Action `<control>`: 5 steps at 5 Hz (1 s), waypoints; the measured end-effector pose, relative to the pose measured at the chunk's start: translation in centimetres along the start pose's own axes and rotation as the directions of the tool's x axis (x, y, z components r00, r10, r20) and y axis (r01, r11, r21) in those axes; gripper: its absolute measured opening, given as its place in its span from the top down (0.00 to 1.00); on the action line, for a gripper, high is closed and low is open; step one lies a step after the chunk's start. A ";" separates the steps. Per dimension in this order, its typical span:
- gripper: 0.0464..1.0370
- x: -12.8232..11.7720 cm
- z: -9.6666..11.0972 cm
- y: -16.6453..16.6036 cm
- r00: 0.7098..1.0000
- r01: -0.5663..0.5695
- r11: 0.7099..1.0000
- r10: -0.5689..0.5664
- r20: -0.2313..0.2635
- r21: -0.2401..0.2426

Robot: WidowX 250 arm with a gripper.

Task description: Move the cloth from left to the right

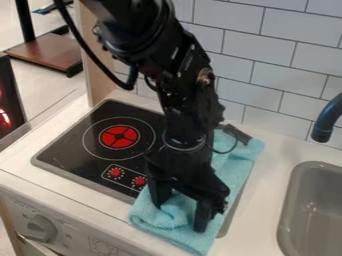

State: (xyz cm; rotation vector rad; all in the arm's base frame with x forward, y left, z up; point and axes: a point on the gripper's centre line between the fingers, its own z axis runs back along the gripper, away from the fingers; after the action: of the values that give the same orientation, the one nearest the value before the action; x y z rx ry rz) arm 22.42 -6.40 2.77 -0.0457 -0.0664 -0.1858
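The cloth (pixel 177 232), light blue, lies over the right side of the stove (pixel 63 150), running from near the counter's front edge back towards the wall (pixel 257 65). Its near end is bunched into folds; its far end shows behind the arm (pixel 177 90). A strip of the stove's grey rim shows along the cloth's right side.

The arm comes in from the top, and its gripper (pixel 180 217) points down at the near end of the cloth. The fingers stand well apart, tips down at the cloth, with a raised fold between them; I cannot tell whether they grip any of it.

Left of the arm is the red burner (pixel 119 136), with two red knobs (pixel 115 172) nearer the front. The sink (pixel 294 176) is set in the counter (pixel 267 155) to the right, the dark tap (pixel 327 117) above it.
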 end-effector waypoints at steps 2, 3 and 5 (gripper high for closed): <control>0.04 0.9 1.5 0.1 0.999 -0.004 1.000 0.004 0.045 -0.016; 0.04 1.0 3.5 0.2 0.995 -0.012 0.999 0.016 0.096 -0.038; 0.04 0.8 6.3 1.0 0.986 -0.016 0.999 0.023 0.167 -0.046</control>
State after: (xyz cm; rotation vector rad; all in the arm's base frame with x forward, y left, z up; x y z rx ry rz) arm 23.04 -5.26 9.06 -0.1058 -0.2295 -0.1634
